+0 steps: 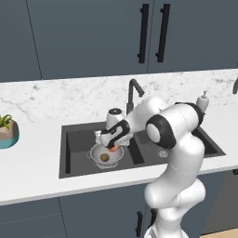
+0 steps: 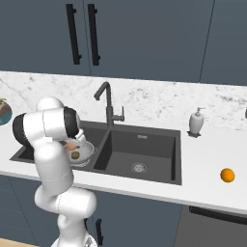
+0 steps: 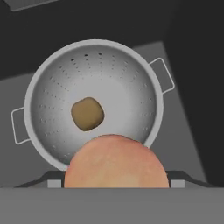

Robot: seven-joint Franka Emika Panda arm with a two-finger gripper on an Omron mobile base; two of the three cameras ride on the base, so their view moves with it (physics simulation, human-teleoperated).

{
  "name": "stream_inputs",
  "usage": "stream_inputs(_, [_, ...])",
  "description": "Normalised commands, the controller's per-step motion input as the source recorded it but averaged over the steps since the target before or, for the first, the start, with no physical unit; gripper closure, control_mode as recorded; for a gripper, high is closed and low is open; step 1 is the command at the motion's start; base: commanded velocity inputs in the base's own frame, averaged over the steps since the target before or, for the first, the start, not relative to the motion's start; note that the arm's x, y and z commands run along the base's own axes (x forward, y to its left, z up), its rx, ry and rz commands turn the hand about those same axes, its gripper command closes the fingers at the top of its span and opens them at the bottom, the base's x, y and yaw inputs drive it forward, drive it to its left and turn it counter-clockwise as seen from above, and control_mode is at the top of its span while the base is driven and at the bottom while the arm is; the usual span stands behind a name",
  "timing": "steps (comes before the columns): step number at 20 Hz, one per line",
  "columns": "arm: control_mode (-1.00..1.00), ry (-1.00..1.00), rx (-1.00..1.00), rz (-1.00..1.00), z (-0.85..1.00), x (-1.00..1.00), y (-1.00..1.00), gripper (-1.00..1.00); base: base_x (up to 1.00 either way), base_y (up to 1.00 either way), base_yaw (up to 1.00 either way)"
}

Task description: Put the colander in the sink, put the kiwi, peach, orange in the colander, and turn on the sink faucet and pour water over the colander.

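The gripper (image 1: 113, 148) hangs over the left basin of the sink (image 1: 74, 160), its fingers set wide around the peach (image 3: 116, 162), which it pinches between them; in the hand view the pinkish-orange fruit bulges up from the bottom edge with a dark finger tip just showing at each side of it. In the left base view the peach (image 1: 113, 149) appears as a small reddish spot at the gripper's tip, held just above the far side of the colander (image 1: 99, 152). The colander (image 3: 52, 109) sits in the left basin directly below the gripper, its perforated silvery bowl open upward and a small handle on either side. The kiwi (image 3: 87, 113) lies at the bottom of the colander, near its middle, apart from the peach and lower than it. In the right base view the colander (image 2: 87, 150) and the kiwi (image 2: 75, 155) show partly behind the arm. The sink faucet (image 2: 108, 103) stands at the back edge of the sink between the two basins. The orange (image 2: 227, 175) rests on the surface well to the right of the sink, near the front edge, far from the gripper.
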Motion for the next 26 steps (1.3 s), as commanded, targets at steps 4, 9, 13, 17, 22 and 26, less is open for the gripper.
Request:
stream_inputs(4, [-1.00, 0.00, 0.05, 0.00, -0.19, 0.27, 0.06, 1.00, 0.00, 0.00, 0.00])
stream_inputs(9, [-1.00, 0.00, 0.00, -0.01, -0.36, 0.35, 0.06, 1.00, 0.00, 0.00, 0.00])
stream_inputs(13, [-1.00, 0.00, 0.00, -0.02, -0.43, 0.35, 0.06, 1.00, 0.00, 0.00, 0.00])
stream_inputs(17, [-1.00, 0.00, 0.00, -0.03, -0.39, 0.15, 0.05, 1.00, 0.00, 0.00, 0.00])
stream_inputs(22, [-1.00, 0.00, 0.00, -0.03, -0.33, 0.15, 0.04, 1.00, 0.00, 0.00, 0.00])
stream_inputs(26, [-1.00, 0.01, 0.00, -0.01, -0.19, 0.00, 0.01, 1.00, 0.00, 0.00, 0.00])
